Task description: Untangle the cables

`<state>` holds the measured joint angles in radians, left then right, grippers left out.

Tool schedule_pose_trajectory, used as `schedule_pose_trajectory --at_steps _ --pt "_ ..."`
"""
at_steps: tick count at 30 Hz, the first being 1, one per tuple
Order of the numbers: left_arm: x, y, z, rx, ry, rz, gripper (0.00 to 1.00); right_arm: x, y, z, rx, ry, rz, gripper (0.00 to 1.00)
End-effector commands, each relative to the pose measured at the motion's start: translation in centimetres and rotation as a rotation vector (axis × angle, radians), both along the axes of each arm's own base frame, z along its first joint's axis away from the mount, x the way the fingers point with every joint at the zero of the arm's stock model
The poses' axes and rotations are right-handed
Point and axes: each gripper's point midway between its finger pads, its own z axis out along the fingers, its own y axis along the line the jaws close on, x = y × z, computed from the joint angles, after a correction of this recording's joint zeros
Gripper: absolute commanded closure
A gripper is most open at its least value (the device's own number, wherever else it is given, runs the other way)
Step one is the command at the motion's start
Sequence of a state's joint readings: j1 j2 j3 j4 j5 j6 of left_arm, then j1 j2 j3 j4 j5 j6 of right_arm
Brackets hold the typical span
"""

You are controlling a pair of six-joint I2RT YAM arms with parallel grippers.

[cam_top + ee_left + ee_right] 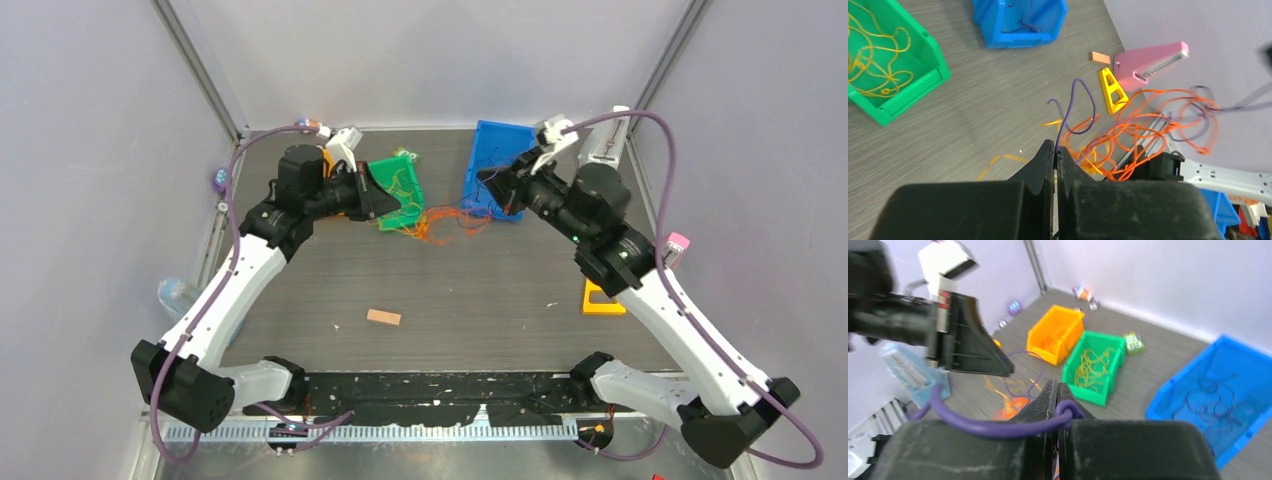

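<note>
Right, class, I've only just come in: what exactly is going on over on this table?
Two robot arms seem to be sorting tangled wires by colour. The left hand is shut on a thin dark purple wire. A knot of thin orange wires sits between the two arms. The right hand is shut too, but what it grips cannot be seen. Thin yellow wires lie in the green plastic bin, dark wires in the blue plastic bin.

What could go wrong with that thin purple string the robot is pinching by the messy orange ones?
The left gripper pinches the thin dark purple cable only at its fingertips, so it might slip out. The tangled clump of thin orange cables lies beside it, so pulling may drag everything along. The right gripper is near; they could bump.
</note>
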<state>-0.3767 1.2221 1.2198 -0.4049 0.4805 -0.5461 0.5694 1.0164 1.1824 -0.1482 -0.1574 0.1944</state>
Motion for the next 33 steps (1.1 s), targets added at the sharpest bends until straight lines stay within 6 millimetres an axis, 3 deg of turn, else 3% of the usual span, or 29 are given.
schedule_pose_trajectory --at_steps 1,2,4,7,9,10,12,16,19,26,33 --pt "-0.2 -1.1 3.1 -0.047 -0.133 -0.065 1.00 3.5 0.0 -13.7 -0.194 0.377 -0.108 0.95" --pt "-0.3 -1.2 3.1 -0.043 -0.140 -0.071 1.00 2.9 0.6 -14.6 -0.200 0.432 -0.057 0.95" --pt "-0.4 -1.3 3.2 -0.033 -0.153 -0.084 1.00 2.6 1.8 -12.9 -0.172 0.436 0.013 0.95" --pt "-0.7 -1.8 3.4 -0.027 -0.172 -0.115 1.00 2.2 1.9 -6.5 -0.089 0.309 0.032 0.95" --pt "-1.1 -2.3 3.7 -0.030 -0.191 -0.138 1.00 1.8 1.4 -3.7 -0.061 0.245 0.023 0.95" --pt "-1.5 -2.9 3.9 -0.037 -0.207 -0.167 1.00 1.6 1.2 -3.1 -0.056 0.233 0.023 0.95" --pt "-2.2 -3.9 4.0 -0.041 -0.237 -0.215 1.00 1.5 1.5 -3.8 -0.060 0.251 0.040 0.95" --pt "-3.1 -6.3 3.2 -0.033 -0.269 -0.300 1.00 1.5 2.6 -7.9 -0.082 0.367 0.081 0.95" --pt "-3.2 -8.1 2.6 -0.030 -0.279 -0.345 1.00 1.1 3.2 -9.3 -0.065 0.411 0.109 0.95" --pt "-3.4 -11.2 1.5 -0.028 -0.316 -0.408 0.98 0.8 3.0 -10.4 -0.053 0.447 0.092 0.95" --pt "-2.6 -12.2 0.6 -0.022 -0.310 -0.397 0.98 0.1 3.1 -11.2 -0.059 0.472 0.120 0.95"
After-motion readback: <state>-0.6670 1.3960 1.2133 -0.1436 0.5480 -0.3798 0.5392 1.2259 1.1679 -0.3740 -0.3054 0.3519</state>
